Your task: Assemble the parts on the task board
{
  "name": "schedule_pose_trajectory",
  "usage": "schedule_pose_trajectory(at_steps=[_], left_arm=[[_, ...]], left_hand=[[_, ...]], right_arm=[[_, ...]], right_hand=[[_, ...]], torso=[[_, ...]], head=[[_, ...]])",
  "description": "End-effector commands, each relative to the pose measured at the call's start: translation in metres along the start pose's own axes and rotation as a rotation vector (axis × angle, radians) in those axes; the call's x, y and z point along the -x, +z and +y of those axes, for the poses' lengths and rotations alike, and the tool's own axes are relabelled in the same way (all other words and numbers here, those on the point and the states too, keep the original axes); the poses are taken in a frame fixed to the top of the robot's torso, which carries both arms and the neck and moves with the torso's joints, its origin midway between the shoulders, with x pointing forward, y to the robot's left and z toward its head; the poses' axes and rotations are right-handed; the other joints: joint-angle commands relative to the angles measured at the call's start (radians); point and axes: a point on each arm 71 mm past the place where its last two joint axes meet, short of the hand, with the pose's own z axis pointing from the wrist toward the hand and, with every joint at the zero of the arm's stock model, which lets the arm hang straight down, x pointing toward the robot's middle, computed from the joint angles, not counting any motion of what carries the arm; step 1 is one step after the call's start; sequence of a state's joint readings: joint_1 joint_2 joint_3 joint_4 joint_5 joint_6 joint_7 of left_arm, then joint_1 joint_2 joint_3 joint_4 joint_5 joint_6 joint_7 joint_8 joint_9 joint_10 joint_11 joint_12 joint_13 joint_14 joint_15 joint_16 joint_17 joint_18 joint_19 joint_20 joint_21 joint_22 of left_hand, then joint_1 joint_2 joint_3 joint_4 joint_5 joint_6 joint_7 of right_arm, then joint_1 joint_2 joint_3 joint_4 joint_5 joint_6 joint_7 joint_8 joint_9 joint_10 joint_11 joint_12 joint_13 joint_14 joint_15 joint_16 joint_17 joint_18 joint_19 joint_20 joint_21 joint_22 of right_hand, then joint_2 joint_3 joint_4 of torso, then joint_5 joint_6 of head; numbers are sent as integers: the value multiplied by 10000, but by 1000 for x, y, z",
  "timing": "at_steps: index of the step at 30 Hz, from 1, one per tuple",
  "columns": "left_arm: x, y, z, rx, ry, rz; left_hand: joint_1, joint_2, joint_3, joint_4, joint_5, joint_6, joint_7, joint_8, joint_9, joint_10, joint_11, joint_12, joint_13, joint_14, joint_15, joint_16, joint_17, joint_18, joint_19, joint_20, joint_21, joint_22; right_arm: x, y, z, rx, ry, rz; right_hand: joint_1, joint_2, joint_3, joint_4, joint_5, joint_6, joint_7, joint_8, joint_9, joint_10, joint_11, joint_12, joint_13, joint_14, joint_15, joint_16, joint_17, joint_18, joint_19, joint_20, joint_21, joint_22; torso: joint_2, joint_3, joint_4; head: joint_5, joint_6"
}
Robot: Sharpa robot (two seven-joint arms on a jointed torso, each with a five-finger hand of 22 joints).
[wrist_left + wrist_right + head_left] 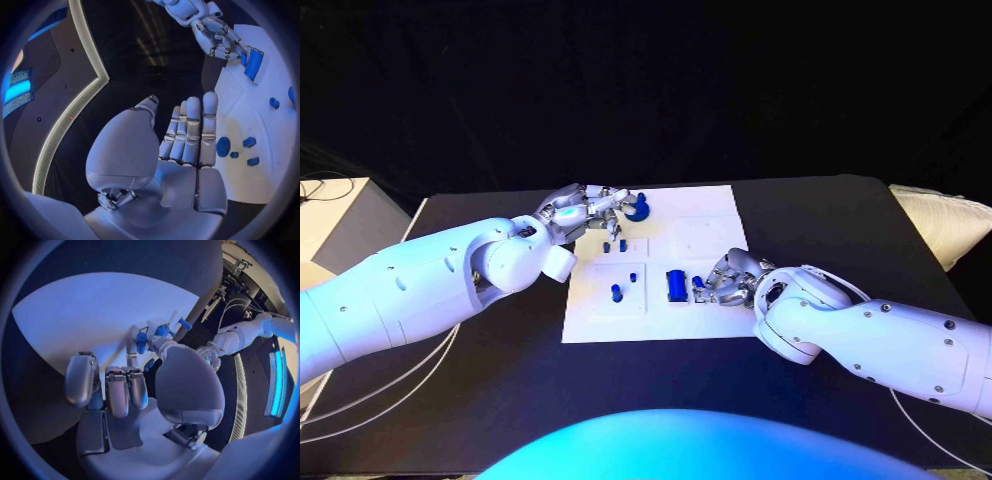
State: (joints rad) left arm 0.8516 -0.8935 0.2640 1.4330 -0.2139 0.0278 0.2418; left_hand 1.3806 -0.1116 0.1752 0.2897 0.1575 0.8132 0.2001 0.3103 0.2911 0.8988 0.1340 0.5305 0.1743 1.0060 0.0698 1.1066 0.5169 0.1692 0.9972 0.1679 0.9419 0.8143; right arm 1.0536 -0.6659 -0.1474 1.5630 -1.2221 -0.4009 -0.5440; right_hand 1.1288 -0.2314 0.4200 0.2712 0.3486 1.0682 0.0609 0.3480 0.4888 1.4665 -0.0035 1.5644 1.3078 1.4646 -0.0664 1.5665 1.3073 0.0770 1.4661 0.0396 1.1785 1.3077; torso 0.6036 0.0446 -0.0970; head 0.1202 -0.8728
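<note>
— Two robot hands are over the task board (718, 215) now, which lies in the middle of the black desk (848, 215). Where do you see the danger?

— Mostly at the left robot hand (589, 210). It is at the far left corner of the board, close to a round blue part (638, 211). In the left wrist view its fingers (194, 127) are straight and side by side, and they hold nothing. If it comes down flat like this, I think it can push the part away instead of taking it.

— And the right robot hand (728, 278)?

— It is at the near right side of the board, just beside a tall blue part (675, 284). The fingers are curled toward the board, but I cannot tell if they pinch something or only touch.

— So what could go wrong there?

— If it presses a piece that is not straight over its place, the piece may jam or tip. Also the small blue parts (616, 292) near the middle stand close by; a wide finger could knock them.

— Can the board itself move?

— I judge yes, it may slide on the desk if one robot hand pushes sideways.
</note>
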Motion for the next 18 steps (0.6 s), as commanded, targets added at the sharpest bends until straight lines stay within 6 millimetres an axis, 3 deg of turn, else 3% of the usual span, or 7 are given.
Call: schedule_pose_trajectory(at_steps=[1,8,18], left_arm=[[-2,1,0,-56,-48,191],[-2,1,0,-47,-48,192],[-2,0,0,-31,-49,209]], left_hand=[[1,77,-48,1,-32,-71,28,28,-15,-66,29,37,10,-23,-12,-40,17,85,-40,-39,-43,-8],[1,77,-48,1,-32,-71,28,28,-15,-66,29,37,10,-23,-12,-40,17,85,-40,-39,-43,-8],[1,77,-48,1,-32,-71,28,28,-15,-66,29,37,10,-23,-12,-40,17,85,-40,-39,-43,-8]], right_arm=[[-1,-1,3,171,-46,-76],[-2,-2,5,285,-48,-22],[-1,-3,5,305,-33,-28]], right_hand=[[-184,83,-96,108,-68,43,50,-59,-21,1043,-55,64,2630,1062,-57,43,2635,-115,250,-59,17,1214],[-455,13,-381,183,-215,55,58,-71,-36,1043,-47,64,2630,1062,-49,43,2635,-115,255,-52,8,1222],[-598,97,-837,188,-452,70,41,-89,-60,1043,-60,64,2630,1062,-58,43,2635,-108,254,-54,-40,1222]], torso=[[-2,3,-5],[-10,-2,6],[-9,0,-11]], head=[[0,2],[10,2],[18,2]])
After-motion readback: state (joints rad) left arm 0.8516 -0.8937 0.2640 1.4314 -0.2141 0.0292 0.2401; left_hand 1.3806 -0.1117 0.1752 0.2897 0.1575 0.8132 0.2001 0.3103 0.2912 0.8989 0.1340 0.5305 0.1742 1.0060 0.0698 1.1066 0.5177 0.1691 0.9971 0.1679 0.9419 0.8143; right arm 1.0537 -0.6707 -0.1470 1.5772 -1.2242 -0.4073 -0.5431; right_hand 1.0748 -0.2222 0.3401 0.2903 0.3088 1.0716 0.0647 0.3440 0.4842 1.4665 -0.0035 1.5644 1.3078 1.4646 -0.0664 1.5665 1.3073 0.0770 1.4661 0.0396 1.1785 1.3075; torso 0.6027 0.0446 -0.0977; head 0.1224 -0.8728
